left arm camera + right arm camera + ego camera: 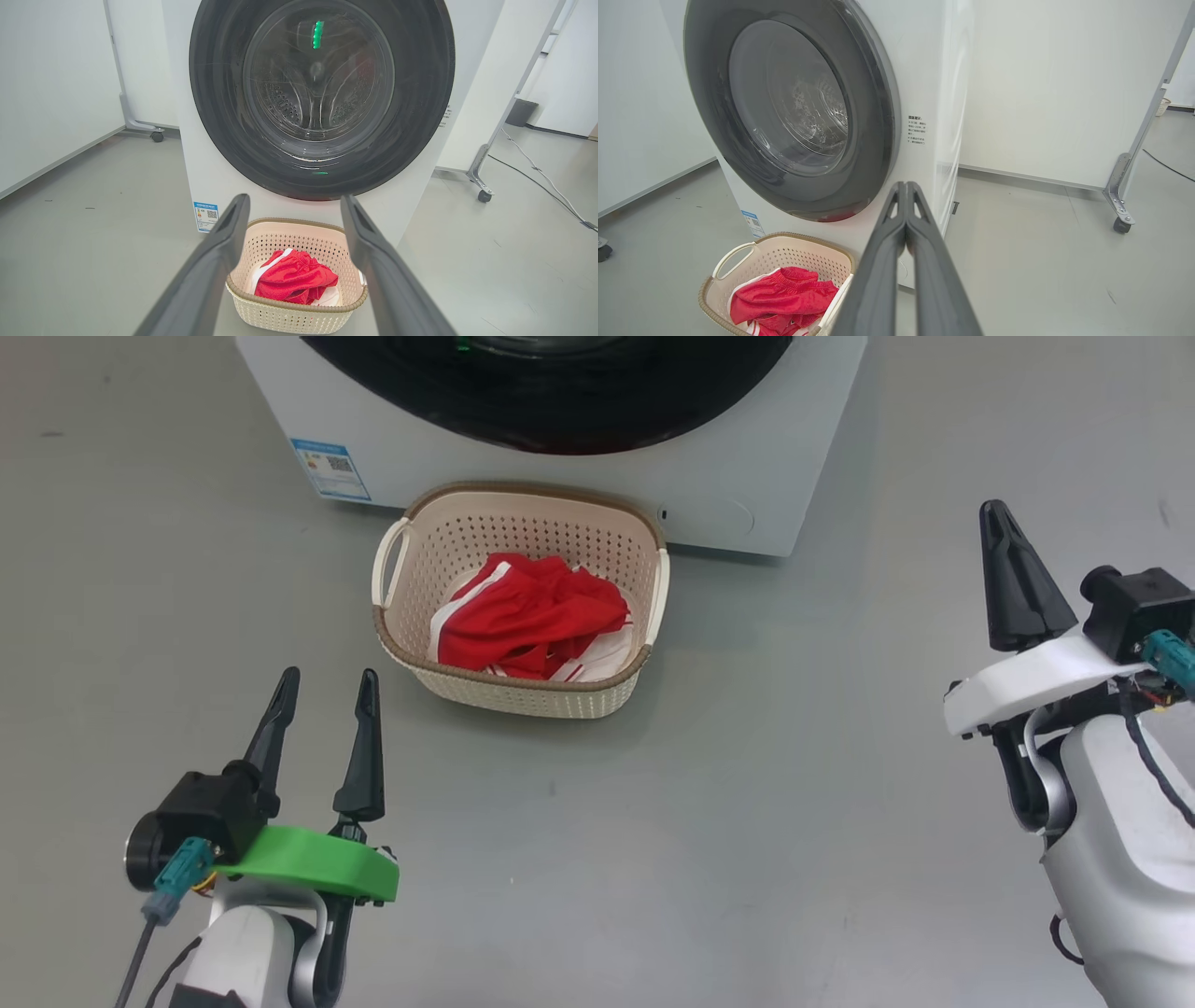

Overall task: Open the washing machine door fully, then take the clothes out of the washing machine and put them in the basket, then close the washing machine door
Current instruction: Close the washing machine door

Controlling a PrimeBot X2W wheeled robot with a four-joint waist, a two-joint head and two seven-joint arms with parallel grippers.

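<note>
Clothes [532, 616] lie heaped in the basket [523, 695], which stands on the floor just beside the front of the washing machine [448, 467], directly below the washing machine door [420, 93]. That door appears flush against the cabinet, so little seems left to do. Left gripper [330, 677], fingers spread and empty, points at basket and door from well back. Right gripper [997, 513], fingers pressed together and empty, sits off the machine's right corner and is judged nearer the door.
</note>
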